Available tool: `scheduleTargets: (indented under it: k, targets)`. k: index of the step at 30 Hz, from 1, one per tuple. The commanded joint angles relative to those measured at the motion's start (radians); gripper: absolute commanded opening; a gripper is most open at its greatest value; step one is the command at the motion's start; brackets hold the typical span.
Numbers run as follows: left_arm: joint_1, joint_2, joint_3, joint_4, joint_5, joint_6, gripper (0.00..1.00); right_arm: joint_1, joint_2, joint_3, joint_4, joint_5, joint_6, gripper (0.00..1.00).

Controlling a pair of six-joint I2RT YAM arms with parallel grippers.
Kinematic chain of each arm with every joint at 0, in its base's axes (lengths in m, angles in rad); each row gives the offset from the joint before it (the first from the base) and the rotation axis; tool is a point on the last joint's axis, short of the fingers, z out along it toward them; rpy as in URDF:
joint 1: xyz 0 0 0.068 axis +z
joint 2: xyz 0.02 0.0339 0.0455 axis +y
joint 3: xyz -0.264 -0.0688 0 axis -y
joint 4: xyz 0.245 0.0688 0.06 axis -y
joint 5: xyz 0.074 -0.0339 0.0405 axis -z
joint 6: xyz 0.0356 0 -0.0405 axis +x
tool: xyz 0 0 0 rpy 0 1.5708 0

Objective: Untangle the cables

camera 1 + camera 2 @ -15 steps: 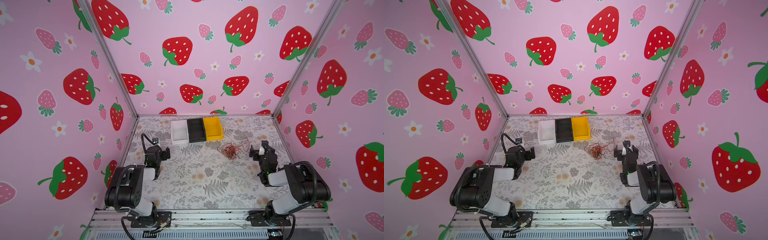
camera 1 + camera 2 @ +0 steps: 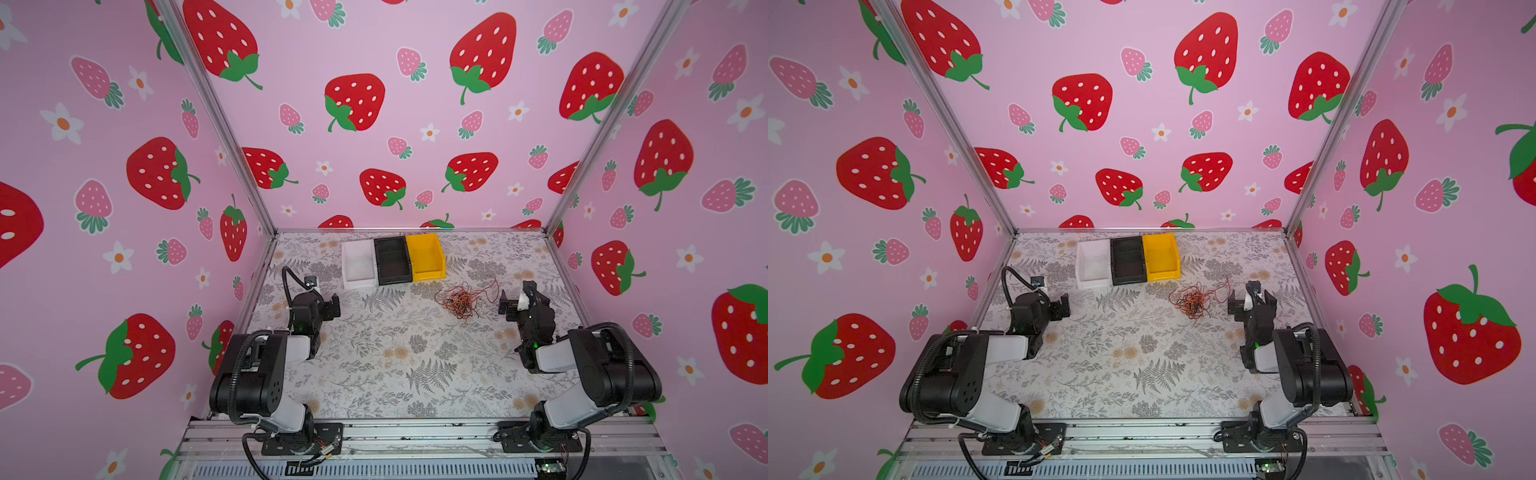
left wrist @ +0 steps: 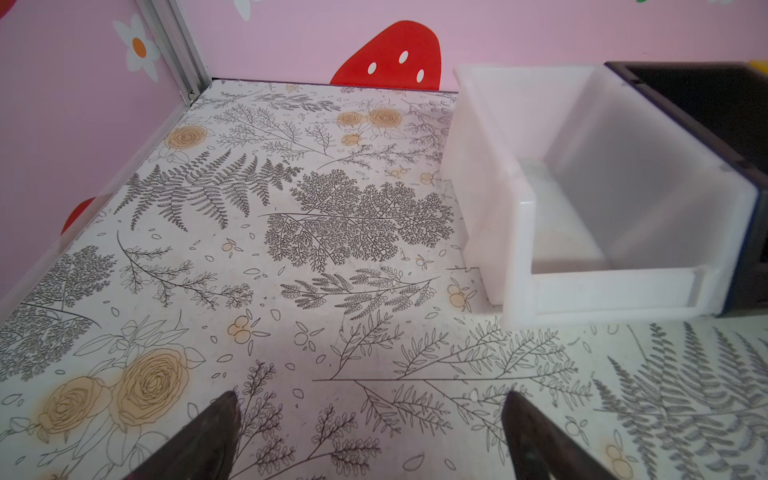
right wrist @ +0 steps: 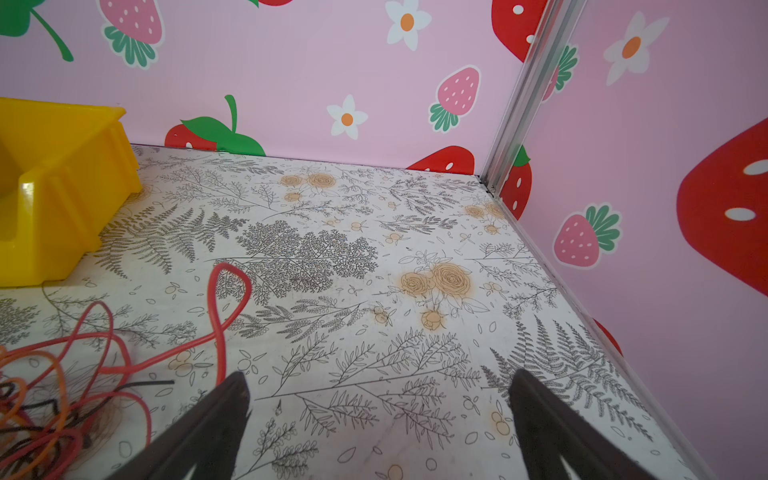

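Pink strawberry-print walls [image 2: 374, 41], aluminium corner posts [image 2: 256, 199], fern-and-rose-print floor [image 2: 395, 353], soft even light.

The cables [image 2: 462, 301] are seen as smooth, faintly glossy sheathed strands, the yellow bin [image 4: 62, 187] as glossy plastic, the white bin [image 3: 519, 232] as matt translucent plastic, the black bin [image 2: 392, 262] as matt plastic, and the table [image 2: 395, 361] as a matt printed sheet.

No readable text, label, brand or number anywhere (not even on the 3 bins [image 2: 390, 259])
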Motion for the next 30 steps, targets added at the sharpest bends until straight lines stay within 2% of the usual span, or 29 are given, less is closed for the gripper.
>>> scheduleTargets:
  k: [1, 15, 18, 24, 27, 30]
  targets:
    - [0.005, 0.011, 0.033, 0.007, 0.009, -0.006, 0.99, -0.002, 0.0, 0.012, 0.018, -0.006, 0.001, 0.99]
    - [0.005, 0.009, 0.031, 0.007, 0.011, -0.005, 0.99, -0.005, -0.003, 0.008, 0.02, -0.008, 0.002, 0.99]
    - [0.005, 0.005, 0.025, 0.015, 0.011, -0.005, 1.0, -0.002, -0.045, -0.004, 0.016, 0.009, 0.008, 0.99]
    - [0.01, -0.093, 0.054, -0.106, -0.016, -0.023, 1.0, -0.001, -0.241, 0.039, -0.203, -0.003, 0.014, 0.99]
    - [0.009, -0.179, 0.105, -0.258, -0.043, -0.037, 0.99, -0.002, -0.363, 0.066, -0.346, -0.023, 0.092, 0.99]
    - [0.008, -0.264, 0.201, -0.49, 0.008, -0.031, 0.99, 0.003, -0.458, 0.152, -0.578, -0.14, 0.173, 0.97]
